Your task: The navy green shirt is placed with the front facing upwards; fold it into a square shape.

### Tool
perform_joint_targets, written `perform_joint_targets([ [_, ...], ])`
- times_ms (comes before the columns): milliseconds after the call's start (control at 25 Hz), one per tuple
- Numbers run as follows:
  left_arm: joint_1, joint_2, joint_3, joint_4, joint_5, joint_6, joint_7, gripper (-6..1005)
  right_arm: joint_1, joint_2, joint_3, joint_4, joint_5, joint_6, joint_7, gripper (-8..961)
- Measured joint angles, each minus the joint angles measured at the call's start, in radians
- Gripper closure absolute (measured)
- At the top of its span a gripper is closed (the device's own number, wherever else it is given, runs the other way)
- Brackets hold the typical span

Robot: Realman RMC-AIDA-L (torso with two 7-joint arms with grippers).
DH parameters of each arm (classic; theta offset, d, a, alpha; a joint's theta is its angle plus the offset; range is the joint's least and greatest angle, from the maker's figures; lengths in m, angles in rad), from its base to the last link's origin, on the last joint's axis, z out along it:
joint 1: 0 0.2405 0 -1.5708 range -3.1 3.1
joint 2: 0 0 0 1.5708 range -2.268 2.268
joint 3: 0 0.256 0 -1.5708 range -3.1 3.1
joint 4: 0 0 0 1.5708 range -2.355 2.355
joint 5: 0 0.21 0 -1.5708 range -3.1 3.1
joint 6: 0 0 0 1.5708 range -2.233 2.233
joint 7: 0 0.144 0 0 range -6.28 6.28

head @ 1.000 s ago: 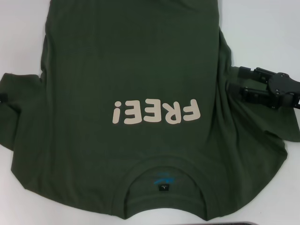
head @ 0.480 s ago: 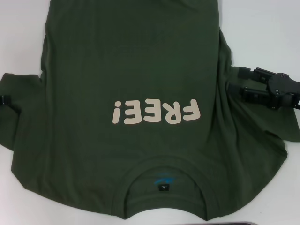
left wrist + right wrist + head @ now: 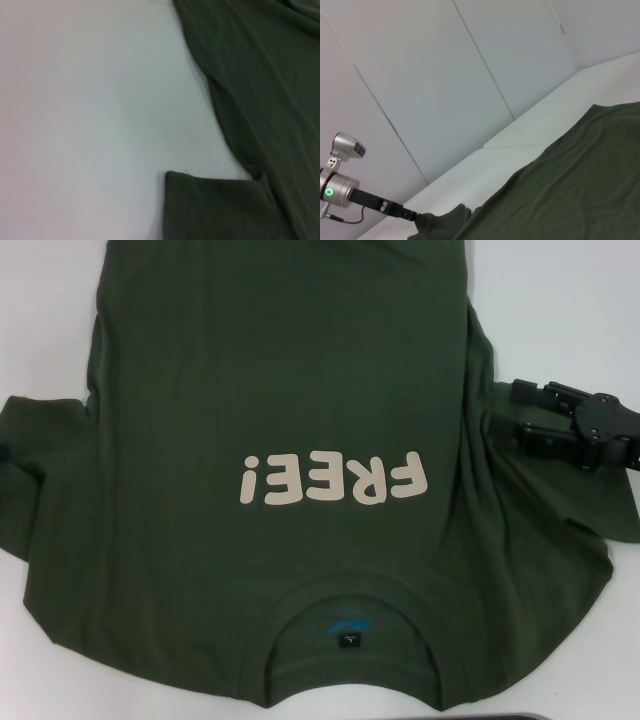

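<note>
White tabletop (image 3: pixel 560 300) is filling my head view, and the navy green shirt (image 3: pixel 280 390) is lying spread across most of it, front up, collar nearest the robot body and hem running off the far edge of the picture. I am reading the cream "FREE!" lettering (image 3: pixel 334 479) upside down from here, so I am using it as my landmark. Left of the lettering, the shirt's sleeve is reaching out to the picture's edge, and only a dark speck of the left gripper (image 3: pixel 3 453) is showing there at the sleeve's outer end; I cannot tell whether its claw is parted or closed, nor whether it has any cloth. My left wrist view is showing just the sleeve hem lying flat on the table (image 3: pixel 90 110) beside the shirt's side seam (image 3: pixel 250 100). Between the lettering and the robot, the ribbed neck is curving around a small dark label with blue print (image 3: pixel 346 629). Right of the lettering, the right gripper (image 3: pixel 505 412) is sitting low over the other sleeve, its two black fingers (image 3: pixel 530 436) standing apart with a clear gap, pointing toward the shirt body. Cloth is lying under and between them, though I cannot tell whether they are gripping any. My right wrist view is looking across the shirt (image 3: pixel 570 190) toward pale wall panels (image 3: pixel 445 75), with the left arm (image 3: pixel 350 192) reaching to the far sleeve.
</note>
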Motion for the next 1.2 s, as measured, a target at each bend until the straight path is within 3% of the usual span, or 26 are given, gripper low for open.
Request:
perform_joint_targets([
  [160, 0.002, 0.003, -0.004, -0.001, 0.001, 0.003, -0.004, 525, -0.004, -0.001, 0.003, 0.000, 0.005, -0.002, -0.002, 37],
  [640, -0.004, 0.003, 0.007, 0.001, 0.006, 0.008, 0.003, 762, -0.006, 0.002, 0.004, 0.000, 0.006, -0.004, -0.003, 38],
  [720, -0.006, 0.001, 0.003, 0.000, 0.000, 0.024, 0.004, 962, -0.007, 0.002, 0.004, 0.000, 0.006, -0.004, -0.003, 38],
  [1200, -0.030, -0.014, -0.005, -0.018, -0.124, 0.173, -0.001, 995, -0.007, 0.005, 0.004, 0.000, 0.006, -0.004, -0.006, 38],
])
